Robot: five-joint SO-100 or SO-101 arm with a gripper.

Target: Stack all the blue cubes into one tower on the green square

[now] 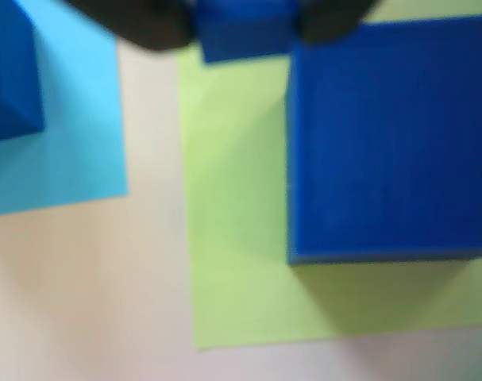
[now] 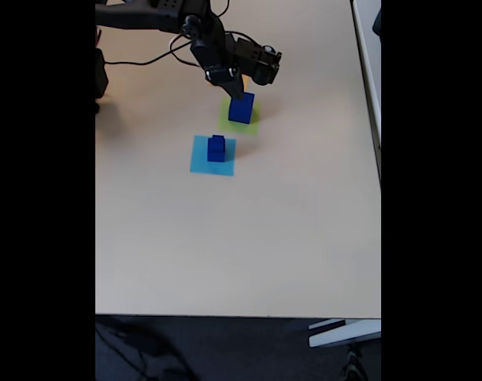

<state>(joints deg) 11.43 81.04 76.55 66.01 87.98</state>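
Note:
In the wrist view, a small blue cube [image 1: 244,32] sits between my gripper's [image 1: 239,24] two dark fingers at the top edge, and the gripper is shut on it. Just below and to the right, a large blue cube [image 1: 387,139] stands on the green square [image 1: 233,238]. The fixed view shows the gripper [image 2: 237,86] hovering just behind that large cube [image 2: 241,107] on the green square [image 2: 227,119]. Another blue cube [image 1: 10,71] rests on the light-blue square [image 1: 74,135] at the left; in the fixed view it [image 2: 217,148] looks like a small stack.
The beige table [image 2: 241,238] stretches wide and bare toward the front edge. The arm and its cables [image 2: 153,48] reach in from the top left. The table's right edge [image 2: 375,159] lies far from the squares.

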